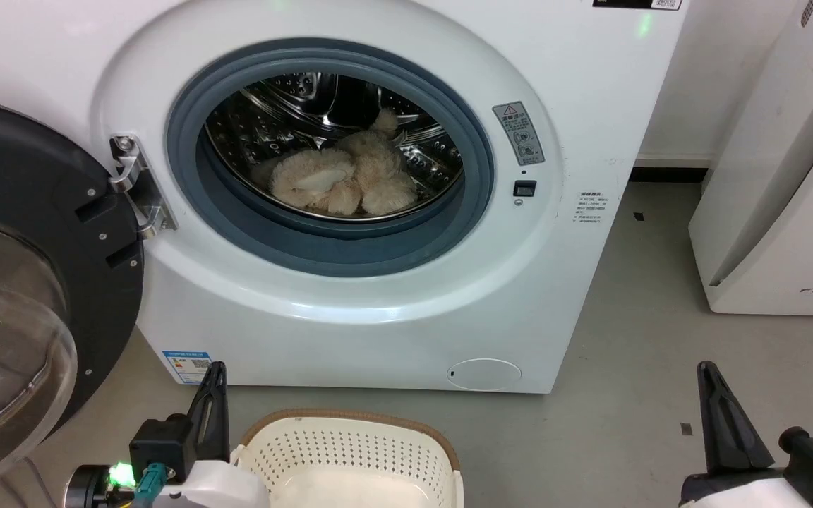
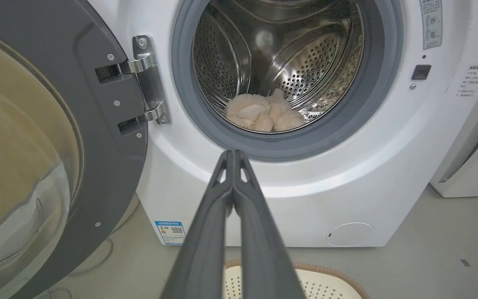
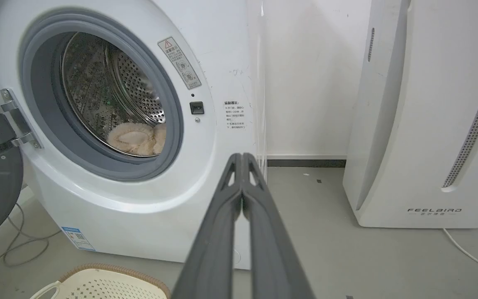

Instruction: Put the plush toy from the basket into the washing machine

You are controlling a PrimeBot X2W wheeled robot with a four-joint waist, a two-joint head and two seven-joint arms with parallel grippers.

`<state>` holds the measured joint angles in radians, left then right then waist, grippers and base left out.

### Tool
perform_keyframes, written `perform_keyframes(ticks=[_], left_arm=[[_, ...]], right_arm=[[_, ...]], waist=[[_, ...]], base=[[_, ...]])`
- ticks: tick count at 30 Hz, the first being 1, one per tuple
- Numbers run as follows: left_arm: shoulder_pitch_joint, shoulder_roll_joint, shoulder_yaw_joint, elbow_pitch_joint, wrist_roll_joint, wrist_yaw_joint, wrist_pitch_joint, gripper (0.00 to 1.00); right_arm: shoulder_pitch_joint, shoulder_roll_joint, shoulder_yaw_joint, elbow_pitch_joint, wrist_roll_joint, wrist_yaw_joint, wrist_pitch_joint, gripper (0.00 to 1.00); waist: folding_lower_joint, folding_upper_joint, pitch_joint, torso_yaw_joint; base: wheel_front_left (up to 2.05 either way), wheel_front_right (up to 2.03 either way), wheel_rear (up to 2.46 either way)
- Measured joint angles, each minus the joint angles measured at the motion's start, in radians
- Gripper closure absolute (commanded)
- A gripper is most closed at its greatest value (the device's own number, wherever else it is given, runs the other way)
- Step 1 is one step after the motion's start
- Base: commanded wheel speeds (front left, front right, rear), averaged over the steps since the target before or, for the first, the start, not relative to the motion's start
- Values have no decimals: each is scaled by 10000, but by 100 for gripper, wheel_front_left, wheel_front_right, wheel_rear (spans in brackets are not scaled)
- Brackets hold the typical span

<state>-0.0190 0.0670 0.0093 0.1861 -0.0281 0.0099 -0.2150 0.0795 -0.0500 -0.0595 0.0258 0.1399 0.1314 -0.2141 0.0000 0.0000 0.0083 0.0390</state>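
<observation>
The cream-beige plush toy [image 1: 339, 180] lies on the bottom of the steel drum inside the white washing machine [image 1: 350, 310], also seen in the left wrist view as the plush toy [image 2: 264, 115] and in the right wrist view as the plush toy [image 3: 137, 139]. The basket [image 1: 350, 458] stands on the floor in front of the washer, with nothing showing in the part I see. My left gripper [image 1: 217, 368] is shut with nothing in it, low at the basket's left. My right gripper [image 1: 708, 368] is shut and empty, low at the right.
The dark round door [image 1: 32, 282] hangs wide open at the left on its hinge [image 1: 140, 187]. A smooth white slanted appliance [image 1: 787, 183] marked FEELBIRD stands at the right. Grey floor [image 1: 632, 339] lies between them, and cables [image 3: 6, 245] trail on the floor under the door.
</observation>
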Motion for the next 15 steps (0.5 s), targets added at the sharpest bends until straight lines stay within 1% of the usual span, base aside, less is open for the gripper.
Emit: perform_keyframes(ticks=[15], left_arm=[[0, -12, -12, -240, 6, -12, 313, 100]], right_arm=[[-57, 0, 73, -15, -178, 0, 299, 100]], waist=[[0, 0, -12, -57]], base=[[0, 0, 0]])
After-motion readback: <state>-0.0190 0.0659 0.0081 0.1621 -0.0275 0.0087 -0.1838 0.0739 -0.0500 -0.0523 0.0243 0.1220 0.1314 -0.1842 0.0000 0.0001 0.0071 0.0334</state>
